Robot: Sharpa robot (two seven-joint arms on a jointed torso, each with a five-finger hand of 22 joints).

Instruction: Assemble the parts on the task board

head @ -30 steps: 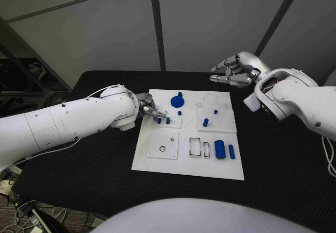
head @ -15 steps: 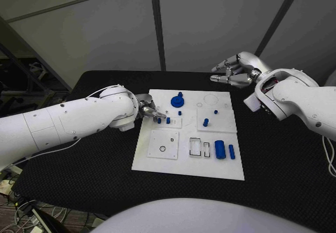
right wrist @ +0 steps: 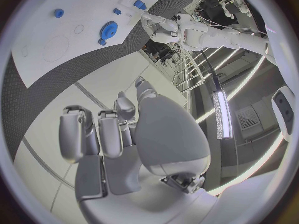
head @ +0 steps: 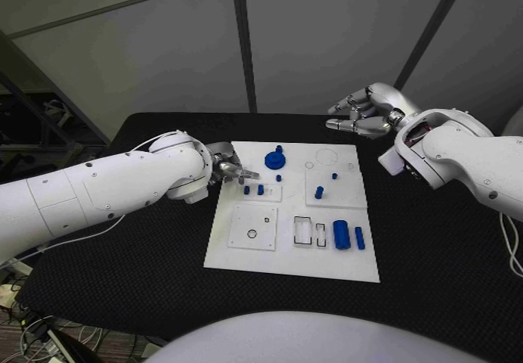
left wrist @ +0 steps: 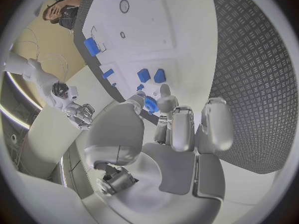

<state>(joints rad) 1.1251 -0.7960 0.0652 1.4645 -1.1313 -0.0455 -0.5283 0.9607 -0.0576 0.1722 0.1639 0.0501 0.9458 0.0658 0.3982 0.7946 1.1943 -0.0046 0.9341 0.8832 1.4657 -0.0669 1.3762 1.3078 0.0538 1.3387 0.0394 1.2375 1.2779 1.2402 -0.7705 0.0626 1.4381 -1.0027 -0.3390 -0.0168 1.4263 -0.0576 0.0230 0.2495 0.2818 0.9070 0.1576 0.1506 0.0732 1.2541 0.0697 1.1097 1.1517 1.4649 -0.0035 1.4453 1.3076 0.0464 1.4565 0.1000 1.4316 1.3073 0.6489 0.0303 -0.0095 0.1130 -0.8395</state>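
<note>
The white task board (head: pixel 294 261) lies mid-table with several blue parts on it: a round disc with a post (head: pixel 276 158), two short pegs (head: pixel 247 190) standing near its left edge, a taller peg (head: pixel 320 191), and a cylinder (head: pixel 341 233) beside a thin bar (head: pixel 360 237). My left hand (head: pixel 231 170) hovers at the board's left edge, just behind the two pegs. In the left wrist view it holds nothing between thumb and finger, above the pegs (left wrist: pixel 144 75). My right hand (head: pixel 365 113) hangs raised past the board's far right corner, fingers curled, holding nothing.
The black table (head: pixel 131 249) spreads wide on both sides of the board. Two outlined slots (head: pixel 303 229) and a square plate with a small ring (head: pixel 254 225) sit in the board's front half. My left forearm (head: pixel 98 189) lies across the table's left side.
My left hand has drawn back a little from the two pegs, holding nothing. The right hand has not moved.
</note>
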